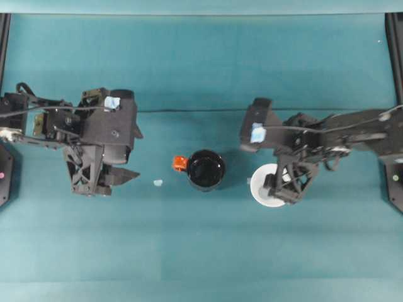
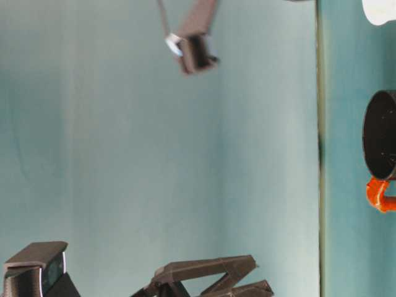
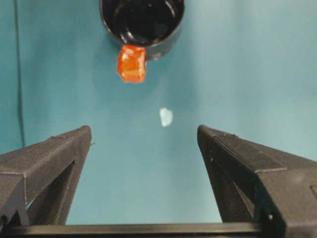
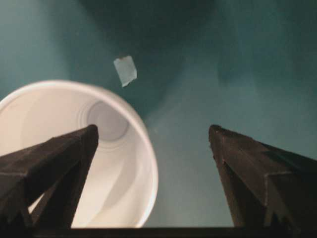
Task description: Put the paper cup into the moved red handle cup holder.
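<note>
Right gripper [image 1: 275, 189] hovers over the paper cup [image 1: 262, 187], right of centre in the overhead view, jaws apart, one finger over the cup's mouth, likely lining up a rim grasp. Red handle cup holder [image 1: 206, 170] sits at centre, empty. Left gripper [image 1: 123, 176] idles at left, jaws apart.

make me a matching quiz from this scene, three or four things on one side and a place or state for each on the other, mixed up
Things:
1. paper cup
2. red handle cup holder
3. left gripper
4. scrap of tape

Places or states:
A. jaws open, nothing between them
B. black, empty, mid-table
C. white, under the right gripper
D. small pale bit between the left gripper and the holder

Pairs: 1-C, 2-B, 3-A, 4-D
</note>
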Available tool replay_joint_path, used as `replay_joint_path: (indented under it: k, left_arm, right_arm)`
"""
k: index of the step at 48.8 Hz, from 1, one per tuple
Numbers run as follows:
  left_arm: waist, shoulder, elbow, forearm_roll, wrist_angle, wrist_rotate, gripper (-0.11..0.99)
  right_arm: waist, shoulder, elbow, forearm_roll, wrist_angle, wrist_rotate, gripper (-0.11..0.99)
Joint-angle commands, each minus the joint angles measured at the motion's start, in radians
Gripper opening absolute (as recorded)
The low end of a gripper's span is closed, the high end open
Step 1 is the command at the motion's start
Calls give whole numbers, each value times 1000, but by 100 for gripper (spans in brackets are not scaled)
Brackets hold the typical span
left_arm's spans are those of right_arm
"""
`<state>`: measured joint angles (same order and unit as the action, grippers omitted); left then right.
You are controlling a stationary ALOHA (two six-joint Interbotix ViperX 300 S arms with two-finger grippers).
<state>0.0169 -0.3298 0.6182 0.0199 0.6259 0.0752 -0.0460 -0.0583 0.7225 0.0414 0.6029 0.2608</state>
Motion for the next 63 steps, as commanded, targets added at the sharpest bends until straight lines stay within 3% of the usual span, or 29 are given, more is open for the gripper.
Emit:
replay_joint_path:
  k: [1, 12, 17, 21, 30, 37, 51, 59, 63]
  left_arm:
    - [-3, -15, -9, 2, -6, -2, 95]
    - [-3, -12, -9, 2, -6, -2, 95]
    - [-3, -9, -9, 2, -6, -2, 95]
    - [-3, -9, -9, 2, -6, -2, 95]
    - [-3, -9, -9, 2, -6, -2, 95]
    - [-3, -9, -9, 2, -6, -2, 94]
    - [-3, -9, -9, 2, -6, -2, 94]
    - [-3, -9, -9, 2, -6, -3, 94]
    - [-5, -9, -9, 2, -6, -5, 94]
  right_arm:
    - [0, 20, -17, 2, -2, 8, 93]
    - [-2, 26, -17, 2, 3, 6, 92]
    - [-2, 26, -18, 2, 11, 6, 83]
    - [-2, 26, -20, 2, 21, 6, 67]
    - [0, 28, -26, 2, 43, 6, 15]
    - [0, 28, -28, 2, 40, 6, -5]
    - [2, 20, -44, 2, 55, 6, -10]
    - [-3, -32, -120, 0, 143, 2, -10]
    - [-17, -66, -170, -2, 196, -2, -10]
